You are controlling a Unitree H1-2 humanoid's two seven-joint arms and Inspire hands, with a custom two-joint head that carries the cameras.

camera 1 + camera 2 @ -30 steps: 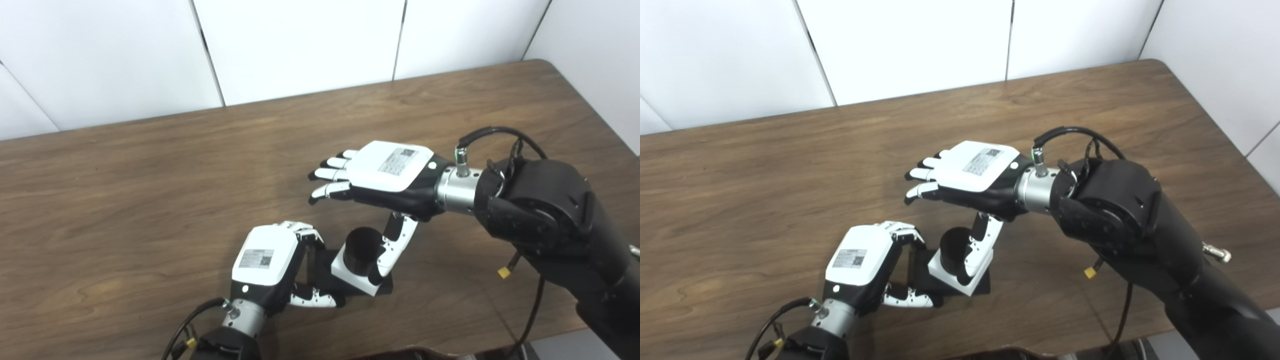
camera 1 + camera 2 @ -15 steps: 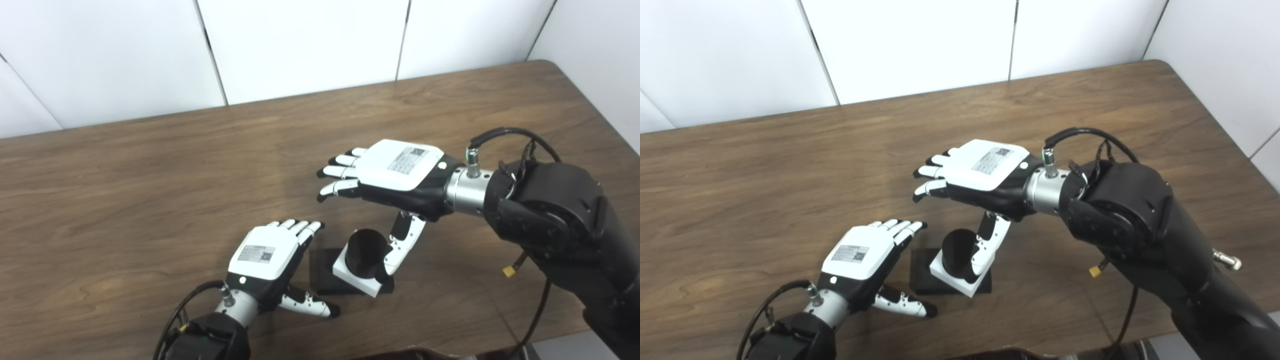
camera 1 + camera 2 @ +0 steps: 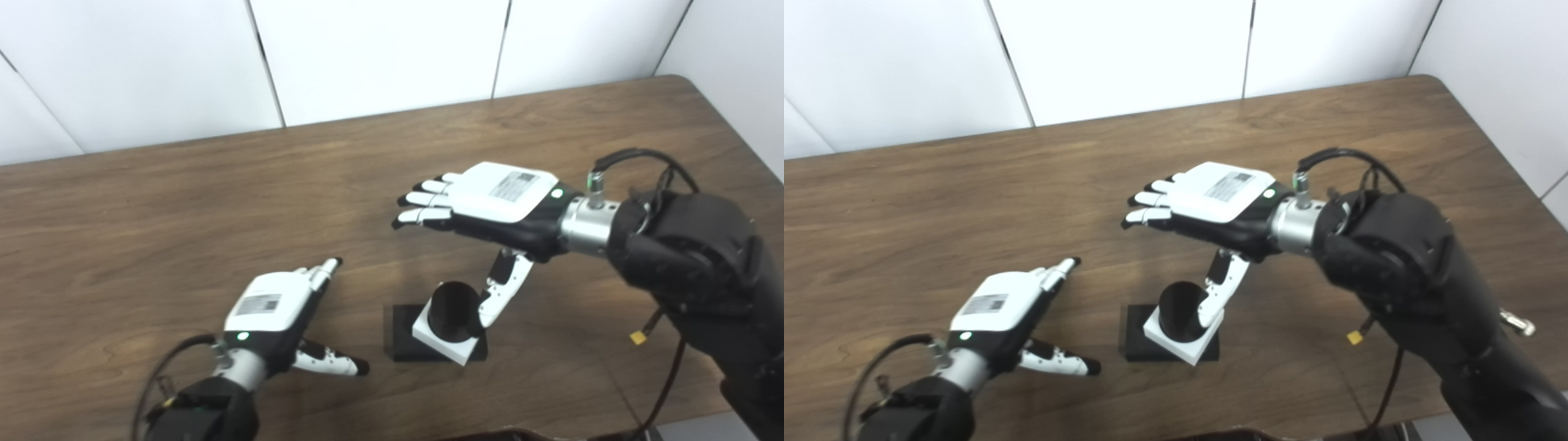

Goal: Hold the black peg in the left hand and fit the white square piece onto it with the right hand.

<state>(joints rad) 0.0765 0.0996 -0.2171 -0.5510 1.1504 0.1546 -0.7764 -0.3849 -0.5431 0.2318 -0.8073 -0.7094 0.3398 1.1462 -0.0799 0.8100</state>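
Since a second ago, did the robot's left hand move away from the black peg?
Yes. The left hand let go of the black peg, opened, and drew back leftward, off the peg's black base.

On the wooden table point(image 3: 184, 202) there is one black peg point(image 3: 452, 309) on a square black base and one white square piece point(image 3: 438, 338) around it, toward the near edge. Two robot hands are over the table: one left hand point(image 3: 269, 309) and one right hand point(image 3: 499, 205).
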